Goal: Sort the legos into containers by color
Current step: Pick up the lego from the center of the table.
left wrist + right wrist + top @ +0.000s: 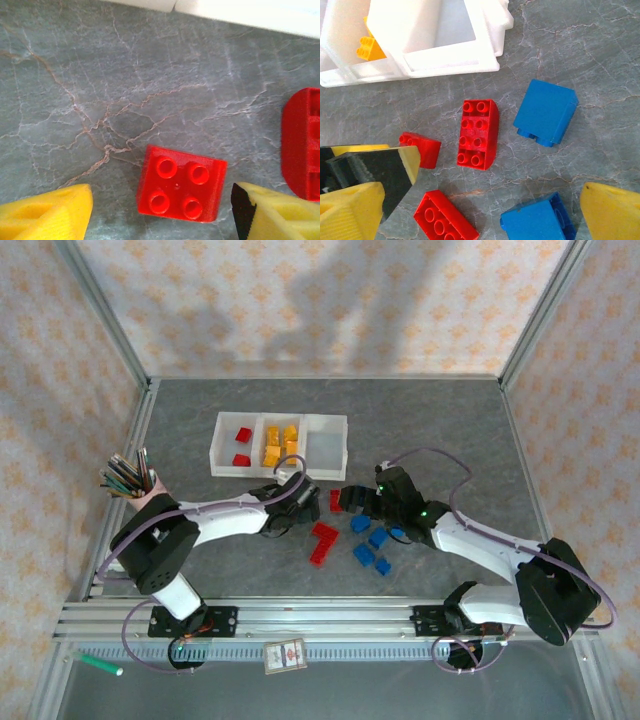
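**Clerk:** Entry one, the containers [214, 452]. Contents?

**Checker:** One white tray with three compartments. The left one holds two red legos [243, 434] and the middle one holds yellow-orange bricks [280, 445]. The right one is evidently kept for blue, as the blue bricks [360, 524] all lie on the table [450, 430], off the tray's front right corner.

**Clerk:** Entry two, the left gripper [162, 207].

**Checker:** It is just in front of the tray's front wall. Its fingers [50, 215] are apart, one on either side of a red square brick [180, 182] that sits studs-up on the table. A gap shows on each side, so nothing is clamped. It is probably lined up there because the red compartment is nearest that arm.

**Clerk:** Entry three, the right gripper [482, 215].

**Checker:** It is spread wide and holds nothing. It hovers over the loose pieces in front of the tray's right compartment, which include a long red brick [477, 134] and a blue brick [545, 112] tipped on its side. The wide spread suits either piece, and that arm is the better placed to fill the blue compartment.

**Clerk:** Outstanding?

**Checker:** By estimate, several reds and every blue.
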